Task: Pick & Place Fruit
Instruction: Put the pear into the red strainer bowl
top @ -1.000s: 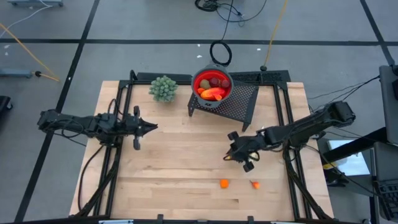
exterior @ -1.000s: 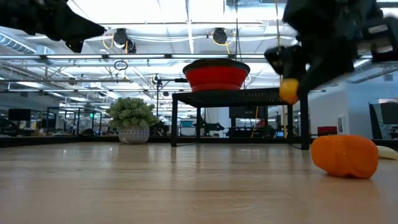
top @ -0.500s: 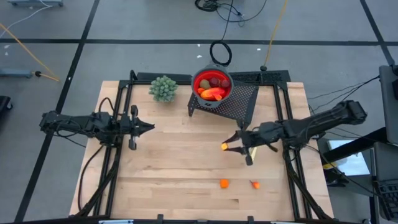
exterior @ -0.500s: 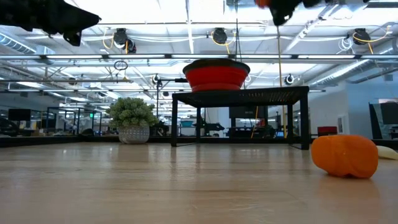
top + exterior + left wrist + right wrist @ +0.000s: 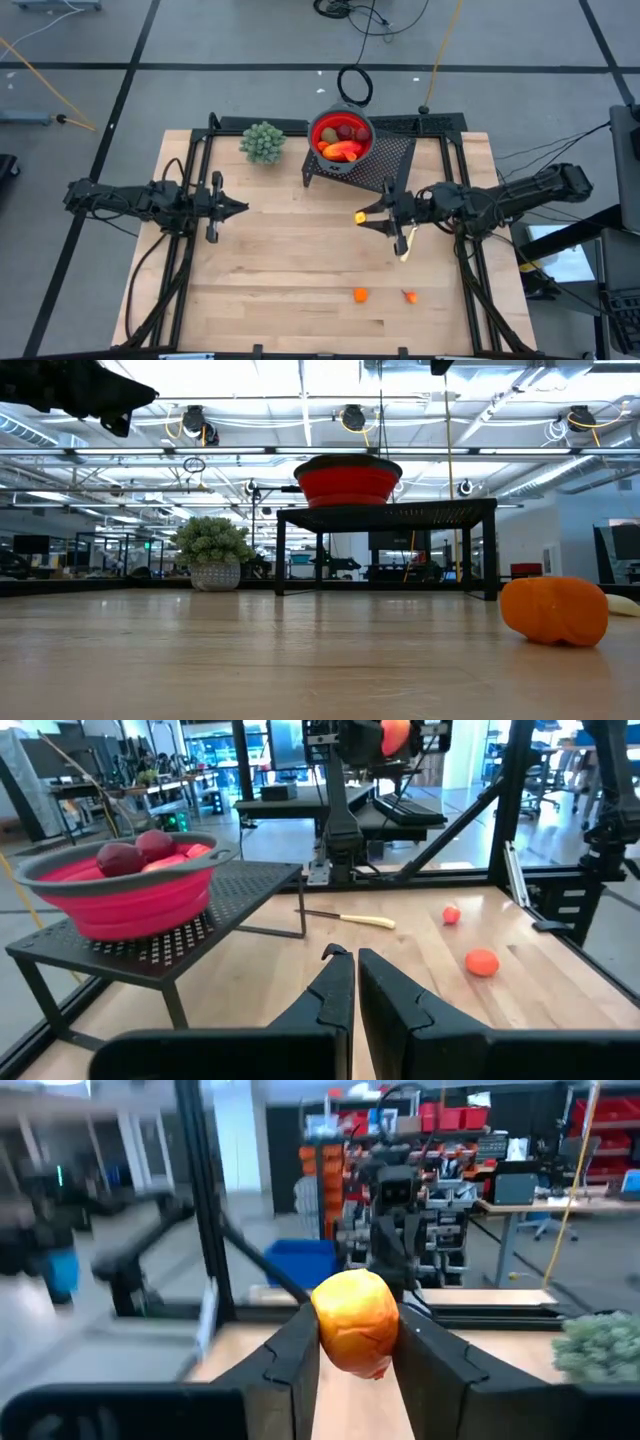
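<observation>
My right gripper (image 5: 362, 217) is clamped on a small orange fruit (image 5: 356, 1320), held in the air just in front of the black mesh stand (image 5: 385, 165) at the table's (image 5: 280, 270) far edge. On that stand sits the red bowl (image 5: 340, 134) with more fruit inside. Two more pieces lie near the table's near edge: an orange one (image 5: 360, 295) and a smaller red one (image 5: 410, 297). My left gripper (image 5: 238, 207) waits over the left side, fingers pinched together on nothing.
</observation>
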